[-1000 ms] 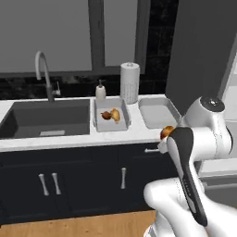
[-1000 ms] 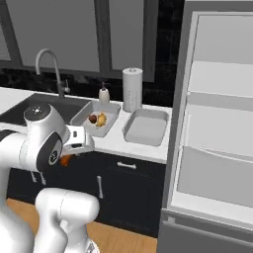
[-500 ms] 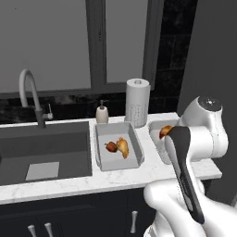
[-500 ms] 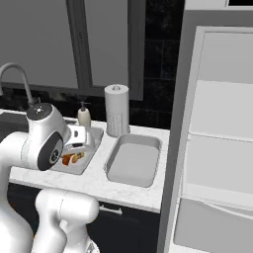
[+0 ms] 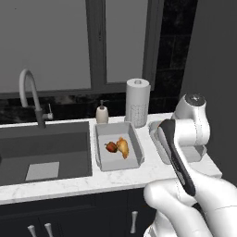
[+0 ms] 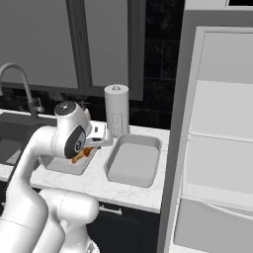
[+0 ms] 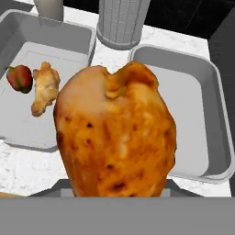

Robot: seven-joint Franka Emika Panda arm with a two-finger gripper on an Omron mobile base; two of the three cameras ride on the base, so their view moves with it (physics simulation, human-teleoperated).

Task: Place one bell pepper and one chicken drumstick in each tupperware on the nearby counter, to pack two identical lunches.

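My claw pinches a drumstick (image 7: 117, 133) above the counter (image 5: 69, 185), since the right tub (image 7: 193, 105) is empty; the left tub (image 5: 102, 162) has pepper (image 5: 111, 147) and drumstick.

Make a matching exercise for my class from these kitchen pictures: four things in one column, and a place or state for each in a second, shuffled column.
Things:
1. bell pepper
2. right tupperware
3. paper towel roll
4. held chicken drumstick

Places or states:
A. empty
B. gripped by the tool
C. in the left tupperware
D. upright behind the containers

Pairs: 1-C, 2-A, 3-D, 4-B
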